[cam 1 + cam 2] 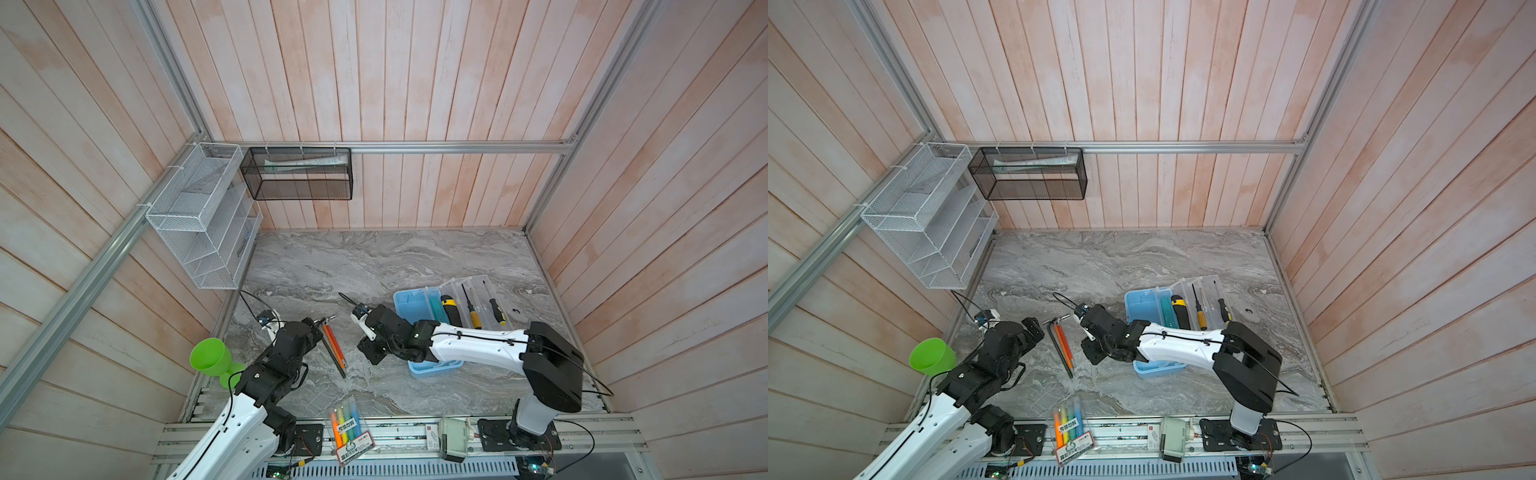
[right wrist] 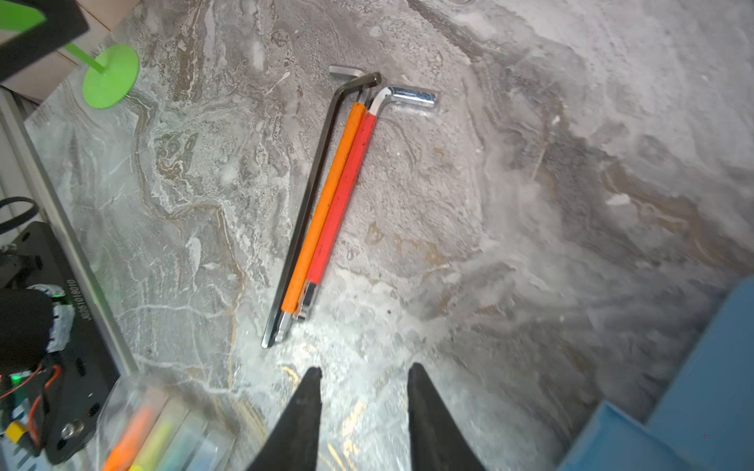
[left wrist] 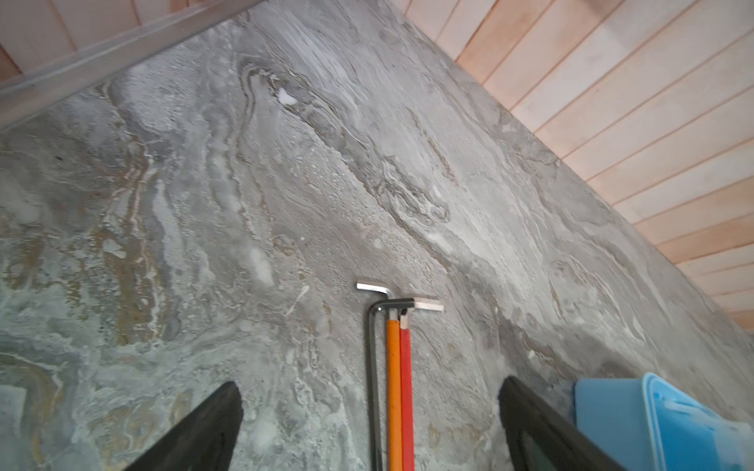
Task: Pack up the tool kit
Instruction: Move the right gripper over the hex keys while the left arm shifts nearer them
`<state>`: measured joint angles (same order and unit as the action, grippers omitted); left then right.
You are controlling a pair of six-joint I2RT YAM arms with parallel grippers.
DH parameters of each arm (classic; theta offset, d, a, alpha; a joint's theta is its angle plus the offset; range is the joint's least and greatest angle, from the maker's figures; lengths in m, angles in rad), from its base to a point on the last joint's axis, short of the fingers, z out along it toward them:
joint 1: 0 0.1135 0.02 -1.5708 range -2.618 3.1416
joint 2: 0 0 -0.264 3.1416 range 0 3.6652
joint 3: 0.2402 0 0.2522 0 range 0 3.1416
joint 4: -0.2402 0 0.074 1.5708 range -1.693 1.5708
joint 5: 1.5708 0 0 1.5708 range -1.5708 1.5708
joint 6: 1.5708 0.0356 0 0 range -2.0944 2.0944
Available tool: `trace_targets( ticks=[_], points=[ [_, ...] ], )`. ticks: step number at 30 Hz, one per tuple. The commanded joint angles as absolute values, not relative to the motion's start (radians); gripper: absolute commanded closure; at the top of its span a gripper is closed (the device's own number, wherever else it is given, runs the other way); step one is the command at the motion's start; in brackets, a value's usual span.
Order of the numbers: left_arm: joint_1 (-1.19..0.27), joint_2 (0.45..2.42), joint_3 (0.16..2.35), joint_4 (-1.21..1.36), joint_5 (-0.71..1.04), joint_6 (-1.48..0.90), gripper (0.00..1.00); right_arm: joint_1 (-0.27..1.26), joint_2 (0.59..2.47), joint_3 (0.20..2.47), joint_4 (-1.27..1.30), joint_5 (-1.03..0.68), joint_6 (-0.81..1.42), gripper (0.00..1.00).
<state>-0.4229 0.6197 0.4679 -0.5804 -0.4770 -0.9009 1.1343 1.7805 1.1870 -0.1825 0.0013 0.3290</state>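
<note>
**Light-blue case standing open, hex keys lying outside it**

The tool case is sitting on the right half of the grey marbled counter. Its clear lid is lying folded open to the right. Screwdrivers with black and yellow handles are lying side by side inside, next to a teal tool. The right arm is reaching across the case's front part.

The hex keys (one dark, one orange-sleeved, one red-sleeved) are lying together on the counter just left of the case, shafts touching.

The left fingers are standing wide apart, and the keys' shafts are running between them in the left wrist view. I cannot tell whether there is contact.

The right fingers are showing only a narrow gap and gripping nothing. They are pointing at the keys' straight ends, clear of them.
</note>
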Motion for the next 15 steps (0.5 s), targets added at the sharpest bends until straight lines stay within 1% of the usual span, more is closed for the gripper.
trace_targets(
  ticks=[1, 8, 11, 15],
  points=[
    [-0.412, 0.606, 0.42, -0.615, -0.523, -0.905, 0.0, 1.134, 1.885, 1.294, -0.187, -0.006, 0.274, 0.69],
    [-0.407, 0.599, 0.38, -0.591, -0.585, -0.919, 0.0, 1.125, 2.083, 1.503, -0.265, -0.02, 0.212, 0.72],
    [-0.407, 0.587, 0.371, -0.593, -0.6, -0.935, 0.0, 1.111, 2.137, 1.558, -0.273, -0.019, 0.212, 0.73],
    [-0.407, 0.58, 0.373, -0.607, -0.619, -0.956, 0.0, 1.086, 2.185, 1.597, -0.263, -0.059, 0.221, 0.74]
  ],
)
